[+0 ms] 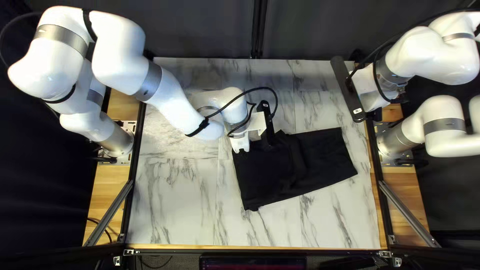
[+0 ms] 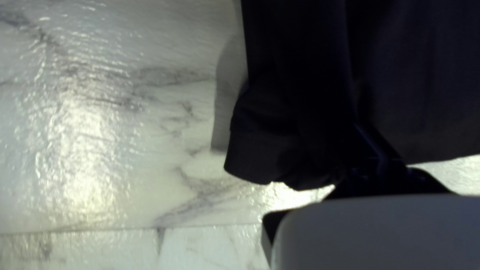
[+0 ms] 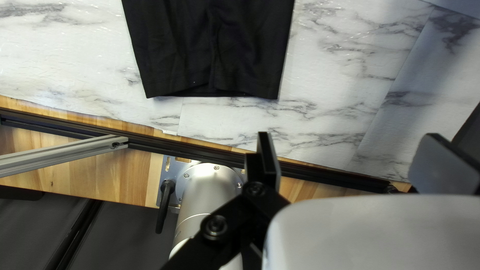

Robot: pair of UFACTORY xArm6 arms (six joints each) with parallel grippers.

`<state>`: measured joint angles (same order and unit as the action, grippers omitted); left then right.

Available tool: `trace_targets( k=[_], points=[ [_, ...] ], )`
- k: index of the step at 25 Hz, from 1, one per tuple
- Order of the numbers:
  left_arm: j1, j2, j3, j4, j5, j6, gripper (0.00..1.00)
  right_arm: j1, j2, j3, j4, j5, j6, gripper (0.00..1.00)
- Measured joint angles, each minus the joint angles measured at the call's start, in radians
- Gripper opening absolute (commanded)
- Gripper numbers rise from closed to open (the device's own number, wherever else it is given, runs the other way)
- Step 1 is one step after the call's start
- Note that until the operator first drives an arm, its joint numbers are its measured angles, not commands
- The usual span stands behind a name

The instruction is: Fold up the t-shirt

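Black t-shirt [image 1: 320, 157] lies on the marble-patterned tabletop [image 1: 175, 215], in the middle and right-of-middle part of the top left view. It is set at a slant, its right end placed higher than its lower left corner. A raised, rumpled fold runs across the garment between its left and right portions; the right portion lies largely flat, with a straight outer edge. A small piece of cloth projects at the lower left corner.

Left gripper [image 1: 242, 149]: clenched, grasping the t-shirt near its upper left corner. In the left wrist view the fingers stand close together with cloth at them; folds run toward the grasp, and a loose, rounded portion of the garment lies beside it. The left arm [image 1: 175, 105] reaches over the tabletop from its base at the left edge.

Right gripper [image 1: 401, 96]: released, fingers [image 3: 270, 162] wide apart, nothing between them. It is near the right edge of the tabletop, well apart from the t-shirt. In the right wrist view the garment's hem end lies ahead of the gripper, and the right arm's base [image 3: 212, 182] shows beside the nearer black finger, below the tabletop's dark metal rail [image 3: 200, 148].
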<state>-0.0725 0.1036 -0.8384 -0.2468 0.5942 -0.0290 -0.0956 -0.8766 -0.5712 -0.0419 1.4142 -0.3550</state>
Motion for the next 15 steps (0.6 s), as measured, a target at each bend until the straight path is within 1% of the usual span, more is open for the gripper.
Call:
trace_targets(
  k=[8, 13, 15],
  points=[
    [-0.081, -0.086, 0.035, 0.194, 0.023, -0.274, 0.00, 0.000, 0.000, 0.000, 0.000, 0.000, 0.000, 1.00],
    [-0.136, -0.129, 0.080, 0.339, 0.007, -0.460, 0.00, 0.000, 0.000, 0.000, 0.000, 0.000, 0.000, 1.00],
    [-0.148, -0.135, 0.101, 0.384, -0.014, -0.511, 0.00, 0.000, 0.000, 0.000, 0.000, 0.000, 0.000, 1.00]
  ],
)
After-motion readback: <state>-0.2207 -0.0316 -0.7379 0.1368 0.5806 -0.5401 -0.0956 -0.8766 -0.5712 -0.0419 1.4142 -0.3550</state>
